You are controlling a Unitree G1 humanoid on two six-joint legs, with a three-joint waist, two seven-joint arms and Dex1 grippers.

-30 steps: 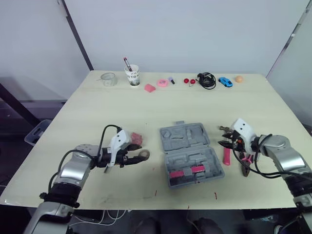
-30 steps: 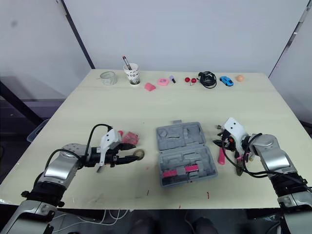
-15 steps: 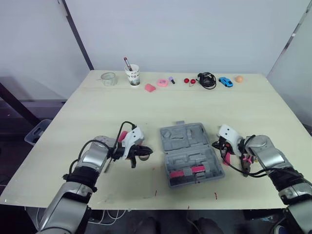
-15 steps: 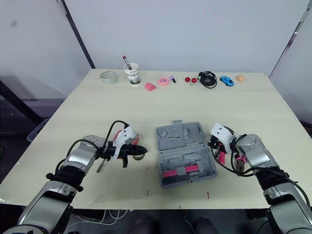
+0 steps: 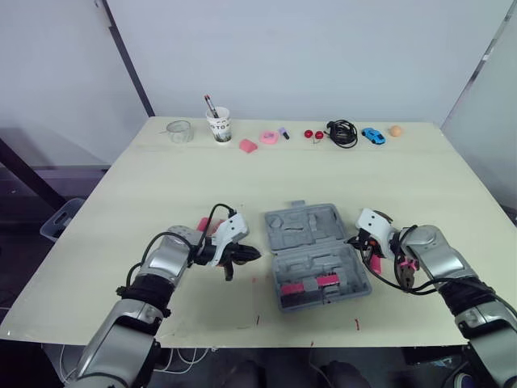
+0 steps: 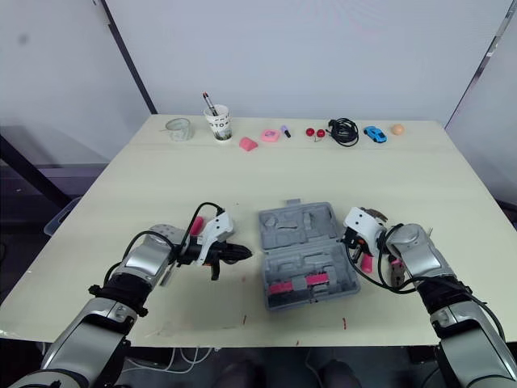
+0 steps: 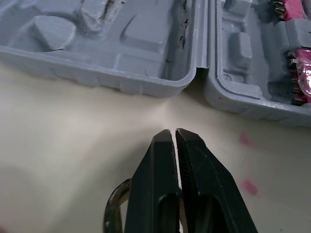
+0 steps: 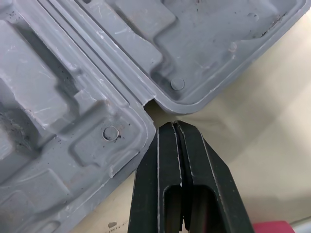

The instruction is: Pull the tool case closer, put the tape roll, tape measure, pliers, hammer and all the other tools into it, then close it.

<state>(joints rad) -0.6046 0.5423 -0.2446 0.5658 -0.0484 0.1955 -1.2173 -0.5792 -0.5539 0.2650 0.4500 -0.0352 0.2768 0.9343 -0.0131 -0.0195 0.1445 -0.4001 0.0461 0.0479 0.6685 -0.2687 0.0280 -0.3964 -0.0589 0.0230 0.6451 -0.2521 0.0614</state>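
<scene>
Left wrist view: tool case (image 7: pixel 121 43) beyond left hand (image 7: pixel 174 132).

Desk (image 5: pixel 242 174): pale wood, set against the wall.
Wall (image 5: pixel 323 48): plain white, crossed by a dark slanted bar (image 5: pixel 129 65).
Crate (image 5: pixel 63 217): grey, seen left.

Along the table's (image 5: pixel 242 174) far edge, left to right: glass jar (image 5: pixel 179 131), paper cup (image 5: pixel 219 126) holding a pen (image 5: pixel 208 103), pink block (image 5: pixel 248 145), marker (image 5: pixel 284 132), two red pieces (image 5: pixel 313 134), coiled black cable (image 5: pixel 342 132), blue toy car (image 5: pixel 373 136), orange ball (image 5: pixel 396 130).
</scene>
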